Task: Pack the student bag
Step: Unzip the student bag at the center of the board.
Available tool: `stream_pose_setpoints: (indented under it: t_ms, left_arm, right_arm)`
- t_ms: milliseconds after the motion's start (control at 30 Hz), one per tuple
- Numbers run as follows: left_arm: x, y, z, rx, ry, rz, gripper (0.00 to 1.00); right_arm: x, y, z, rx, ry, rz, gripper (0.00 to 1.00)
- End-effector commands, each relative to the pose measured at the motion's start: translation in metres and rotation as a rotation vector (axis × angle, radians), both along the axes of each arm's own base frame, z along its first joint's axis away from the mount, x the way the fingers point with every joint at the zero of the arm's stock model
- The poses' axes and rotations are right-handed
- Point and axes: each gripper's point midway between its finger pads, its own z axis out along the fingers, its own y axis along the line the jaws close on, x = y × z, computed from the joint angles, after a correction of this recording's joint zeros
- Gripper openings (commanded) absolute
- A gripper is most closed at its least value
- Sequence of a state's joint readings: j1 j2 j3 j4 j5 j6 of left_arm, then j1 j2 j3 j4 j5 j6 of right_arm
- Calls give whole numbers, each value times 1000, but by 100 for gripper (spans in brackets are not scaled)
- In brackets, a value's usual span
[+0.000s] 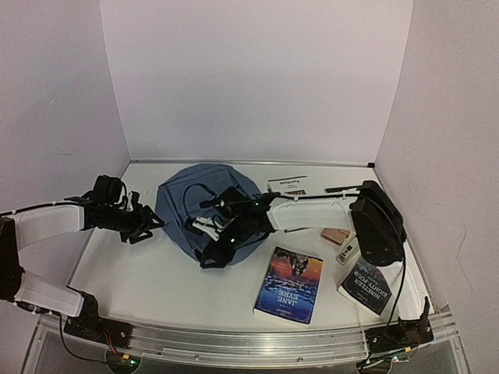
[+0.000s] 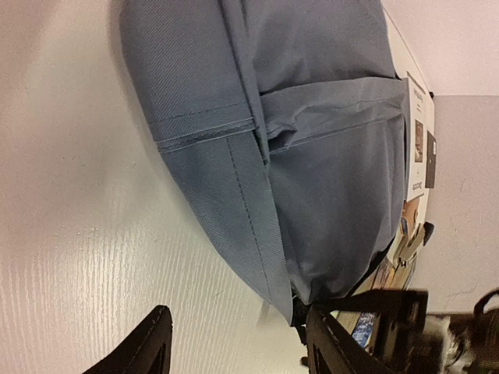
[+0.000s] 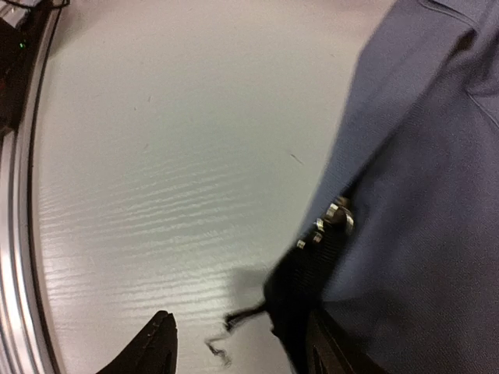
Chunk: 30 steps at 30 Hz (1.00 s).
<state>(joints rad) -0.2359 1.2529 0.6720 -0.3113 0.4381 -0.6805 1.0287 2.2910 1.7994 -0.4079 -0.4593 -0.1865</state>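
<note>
The student bag (image 1: 195, 204), slate-blue fabric, lies on the white table at centre left. My left gripper (image 1: 153, 225) sits at its left edge. In the left wrist view this gripper (image 2: 238, 354) is open, with bare table between the fingers (image 2: 148, 351) and the bag's corner (image 2: 312, 280) just above the right finger. My right gripper (image 1: 214, 255) is at the bag's near edge. The right wrist view shows it (image 3: 242, 351) open, nothing clamped. A black strap (image 3: 300, 292) with metal zipper pulls (image 3: 337, 216) hangs beside its right finger, blurred.
A "Jane Eyre" book (image 1: 290, 284) lies near the front centre, and a "Nineteen Eighty-Four" book (image 1: 366, 285) at front right. A small tan object (image 1: 334, 235), a white device (image 1: 347, 251), a white card (image 1: 287, 185) and a black pen (image 1: 343, 189) lie right of the bag.
</note>
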Motion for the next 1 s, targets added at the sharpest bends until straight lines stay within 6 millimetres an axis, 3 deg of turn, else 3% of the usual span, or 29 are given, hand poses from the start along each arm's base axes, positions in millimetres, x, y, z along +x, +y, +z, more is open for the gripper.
stream_pose_setpoints:
  t_ms: [0, 100, 233, 467, 567, 767, 967]
  left_arm:
    - [1, 1, 20, 68, -96, -73, 58]
    - [2, -3, 30, 99, -141, -128, 56]
    - [2, -12, 39, 113, -202, -192, 52]
    - [1, -48, 51, 218, -326, -364, 51]
    - [3, -62, 45, 303, -313, -438, 51]
    - [3, -95, 15, 482, -267, -603, 52]
    - [-11, -126, -11, 543, -240, -780, 52]
  right_arm:
    - [26, -27, 63, 177, 236, -88, 58]
    - [35, -39, 69, 215, 309, -133, 57]
    - [42, -49, 50, 170, 287, -188, 54]
    - [38, -58, 18, 107, 316, -225, 50]
    - [38, -58, 16, 108, 316, -231, 50]
    - [39, -62, 10, 91, 310, -252, 48]
    - [38, -71, -4, 52, 310, -279, 47]
